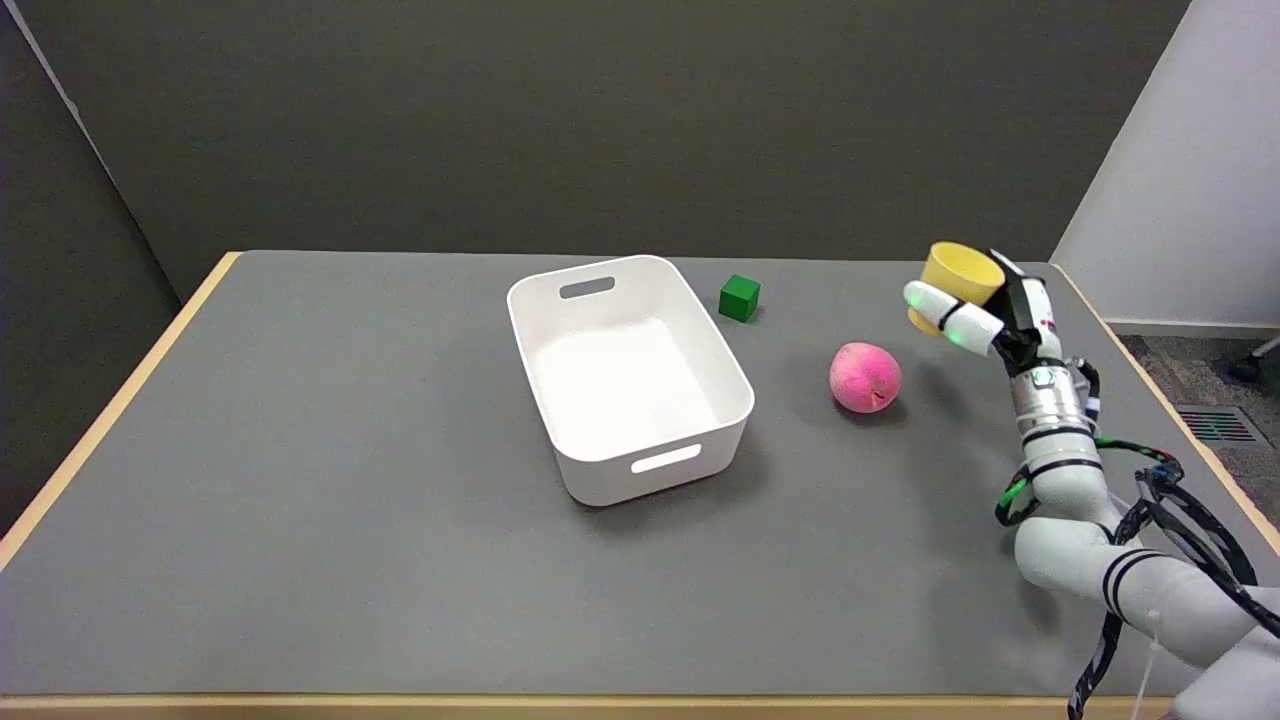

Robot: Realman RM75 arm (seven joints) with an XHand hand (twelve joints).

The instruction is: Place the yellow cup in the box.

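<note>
The yellow cup point(958, 275) is off the table at the far right, tilted, with its open mouth turned up and toward the right. My right hand point(985, 315) grips it, white fingers wrapped across its near side. The white box point(735, 385) stands open and empty at the table's middle, well to the left of the hand, with slot handles at both short ends.
A pink apple point(865, 377) lies on the grey table point(300, 480) between the box and my hand. A small green cube point(739, 298) sits just to the right of the box's far right corner. The right table edge runs close behind my arm.
</note>
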